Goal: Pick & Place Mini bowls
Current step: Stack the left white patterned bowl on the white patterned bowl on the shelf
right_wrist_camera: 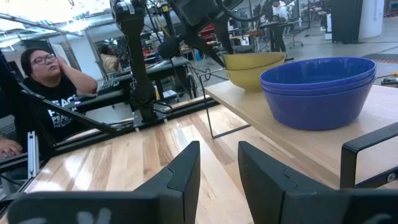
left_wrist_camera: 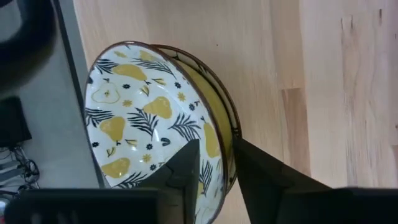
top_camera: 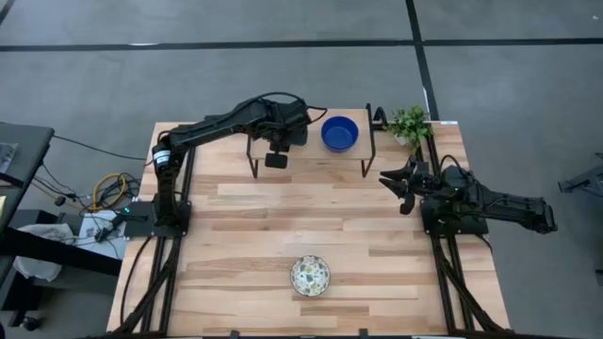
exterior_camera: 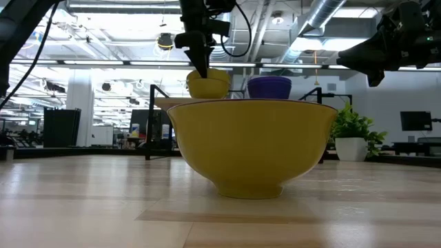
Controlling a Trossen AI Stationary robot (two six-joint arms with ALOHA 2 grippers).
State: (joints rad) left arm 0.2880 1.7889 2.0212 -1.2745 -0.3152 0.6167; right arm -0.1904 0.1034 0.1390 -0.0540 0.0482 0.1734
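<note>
Mini bowls: stacked glossy blue bowls shelved; yellow pear-patterned bowl straddled by left end effector, fingers apart; another awaits on surface.

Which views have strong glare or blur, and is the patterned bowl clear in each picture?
Low view: bright ceiling lights glare behind; the near yellow bowl is sharp. Left wrist view: the pear-patterned bowl is clear; the left gripper fingers are soft. High view: even light; the floor bowl is small.
</note>
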